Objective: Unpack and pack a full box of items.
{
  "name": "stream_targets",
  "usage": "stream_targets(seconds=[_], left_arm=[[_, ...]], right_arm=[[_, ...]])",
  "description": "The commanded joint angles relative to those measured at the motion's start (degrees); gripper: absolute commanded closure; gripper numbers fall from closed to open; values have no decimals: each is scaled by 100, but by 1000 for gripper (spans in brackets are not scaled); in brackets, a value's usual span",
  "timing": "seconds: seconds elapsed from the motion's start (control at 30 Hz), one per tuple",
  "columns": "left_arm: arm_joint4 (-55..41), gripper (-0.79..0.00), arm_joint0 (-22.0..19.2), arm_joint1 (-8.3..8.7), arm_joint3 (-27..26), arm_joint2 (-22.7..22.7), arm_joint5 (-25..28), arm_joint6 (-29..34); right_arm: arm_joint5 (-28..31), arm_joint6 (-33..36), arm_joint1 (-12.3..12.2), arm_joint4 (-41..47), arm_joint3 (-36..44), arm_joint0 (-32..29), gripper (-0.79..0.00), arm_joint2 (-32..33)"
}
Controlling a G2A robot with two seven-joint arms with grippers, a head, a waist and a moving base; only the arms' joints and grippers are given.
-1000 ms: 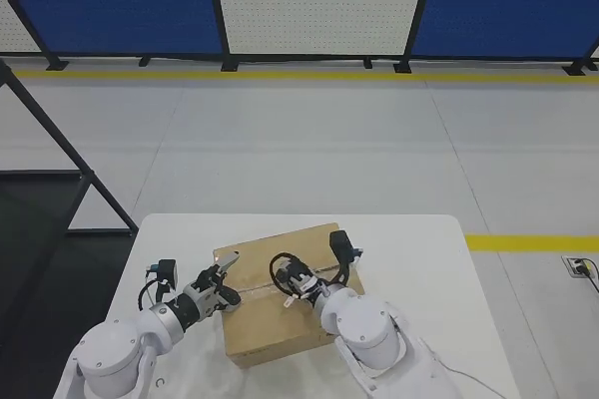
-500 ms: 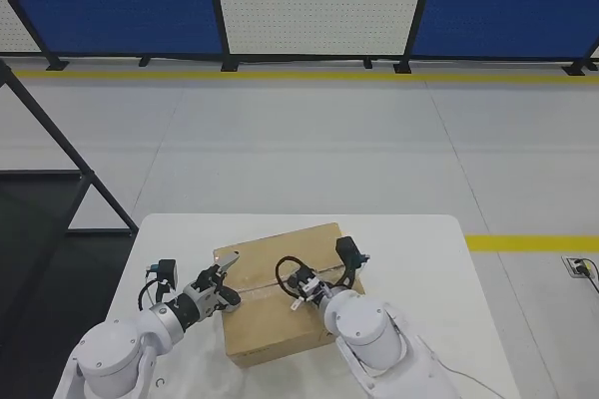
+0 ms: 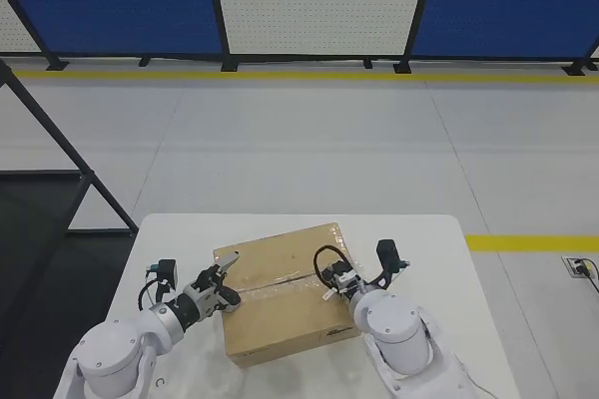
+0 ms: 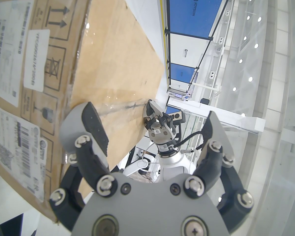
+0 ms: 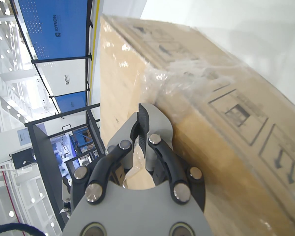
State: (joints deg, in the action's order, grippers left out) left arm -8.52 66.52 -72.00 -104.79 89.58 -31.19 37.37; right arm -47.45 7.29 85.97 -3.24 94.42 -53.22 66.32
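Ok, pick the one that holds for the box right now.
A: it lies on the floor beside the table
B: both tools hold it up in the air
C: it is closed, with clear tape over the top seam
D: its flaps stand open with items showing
C: the cardboard box rests on the table with its flaps shut, and clear tape runs along the seam and over the edge.
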Motion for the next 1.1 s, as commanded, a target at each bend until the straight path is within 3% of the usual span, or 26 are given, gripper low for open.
stream_targets(seconds=[0.0, 0.4, 0.7, 0.87, 1.07], left_arm=[[0, -785, 0, 0, 0, 0, 0, 0], [0, -785, 0, 0, 0, 0, 0, 0], [-5, -785, 11, 0, -5, 2, 21, -23], [-411, -785, 286, -10, -340, 227, 405, -443], [-1464, -785, 760, -59, -675, 790, 985, -1124]], right_arm=[[-6, -94, 3, 47, 24, -35, 0, 102], [35, -713, 41, 428, 147, -244, 0, 641], [635, -581, 49, 649, 625, -516, 0, 665], [892, -201, 47, 666, 698, -495, 0, 452], [837, -8, 121, 660, 123, -21, 0, -58]])
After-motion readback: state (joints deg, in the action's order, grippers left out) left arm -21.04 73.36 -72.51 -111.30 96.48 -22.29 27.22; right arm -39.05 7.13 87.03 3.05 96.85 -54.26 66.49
